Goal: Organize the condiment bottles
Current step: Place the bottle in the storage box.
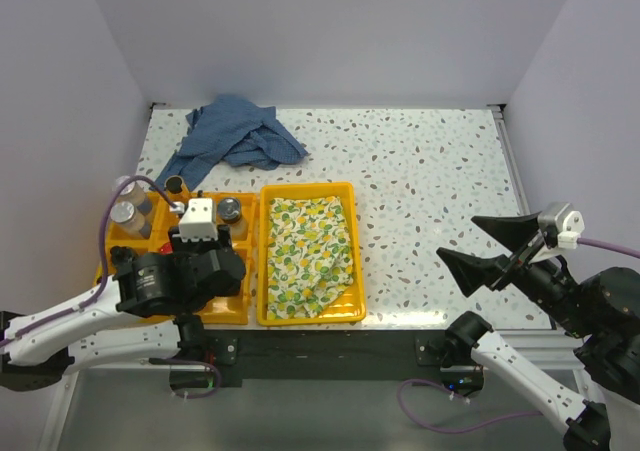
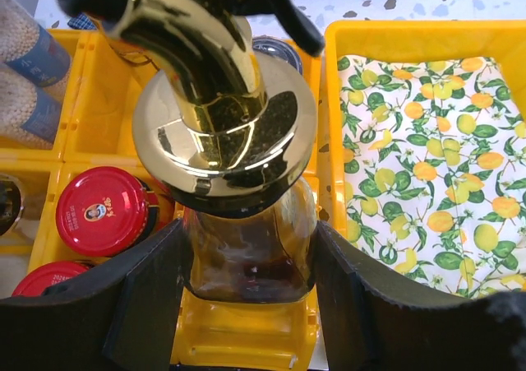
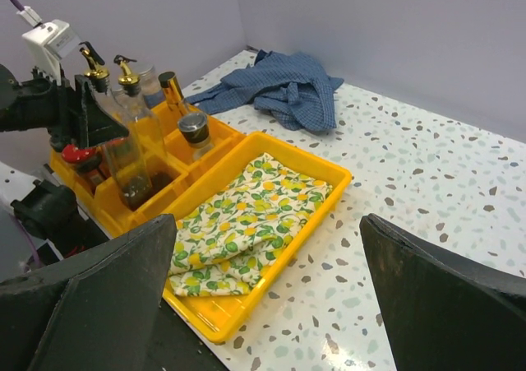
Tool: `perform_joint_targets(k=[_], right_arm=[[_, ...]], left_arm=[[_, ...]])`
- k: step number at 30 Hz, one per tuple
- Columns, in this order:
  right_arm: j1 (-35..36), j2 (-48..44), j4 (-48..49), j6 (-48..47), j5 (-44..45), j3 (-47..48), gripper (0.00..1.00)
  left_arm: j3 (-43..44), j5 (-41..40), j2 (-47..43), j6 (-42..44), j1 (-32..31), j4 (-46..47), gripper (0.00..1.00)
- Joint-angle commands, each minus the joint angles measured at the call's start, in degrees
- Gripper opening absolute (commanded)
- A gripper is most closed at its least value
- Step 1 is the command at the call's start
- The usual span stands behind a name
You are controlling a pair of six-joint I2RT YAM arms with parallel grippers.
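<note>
The left gripper [image 2: 248, 243] clamps a clear glass bottle with a gold pourer [image 2: 226, 132], upright in the divided yellow plastic tray [image 2: 246, 338]. The right gripper [image 1: 462, 239] hangs wide open and empty above the speckled table [image 1: 430, 161].

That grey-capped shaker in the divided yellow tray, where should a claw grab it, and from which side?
Take the grey-capped shaker around its cap, coming straight down from above. It stands upright, and the walls of the divided yellow tray screen its lower body, so only the top looks free.
</note>
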Motion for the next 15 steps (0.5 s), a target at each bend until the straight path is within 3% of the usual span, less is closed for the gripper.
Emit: perform_joint_targets(k=[1, 7, 15], right_arm=[[0.3, 0.5, 1.7, 0.1, 0.6, 0.2, 0.99], [0.3, 0.7, 1.4, 0.1, 0.5, 0.4, 0.99], [0.3, 1.1, 1.4, 0.1, 0.7, 0.5, 0.99]], left_arm=[[0.8, -4.7, 0.4, -4.4, 0.2, 1.3, 0.00], [-2.8, -5.1, -3.5, -0.7, 0.2, 7.6, 0.00], [-5.0, -5.3, -3.2, -3.8, 0.2, 6.1, 0.00]])
